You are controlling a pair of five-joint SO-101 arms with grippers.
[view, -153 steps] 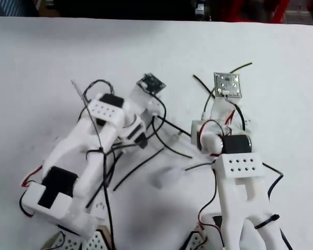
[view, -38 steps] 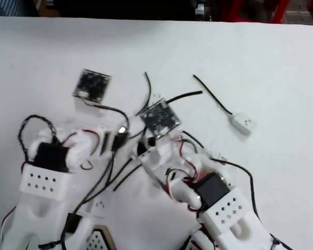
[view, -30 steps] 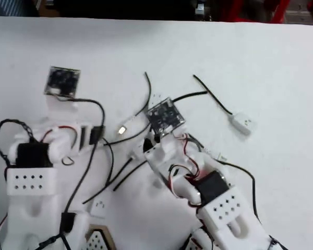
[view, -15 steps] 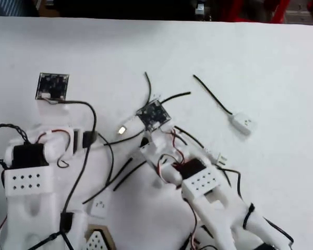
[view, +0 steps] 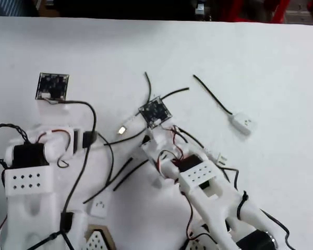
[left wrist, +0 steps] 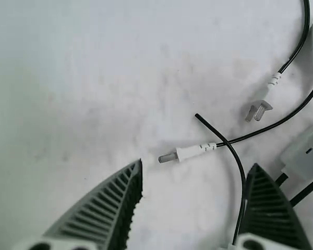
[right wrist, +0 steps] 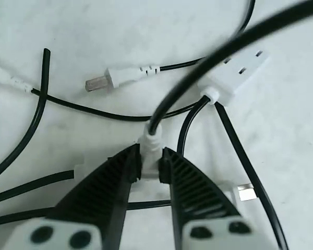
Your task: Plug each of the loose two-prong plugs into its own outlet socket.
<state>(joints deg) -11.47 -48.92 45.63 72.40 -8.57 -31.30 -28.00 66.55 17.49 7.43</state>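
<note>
Clamping a white plug (right wrist: 149, 141), the right hand (right wrist: 150, 158) sits near a socket (right wrist: 236, 70) (left hand (left wrist: 195, 166) gapes wide).

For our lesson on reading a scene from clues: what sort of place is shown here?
Probably a robotics lab bench. A white left arm and right arm with exposed wiring stand at a plain white table, where a loose plug and an outlet socket are laid out, seemingly for practice.
</note>
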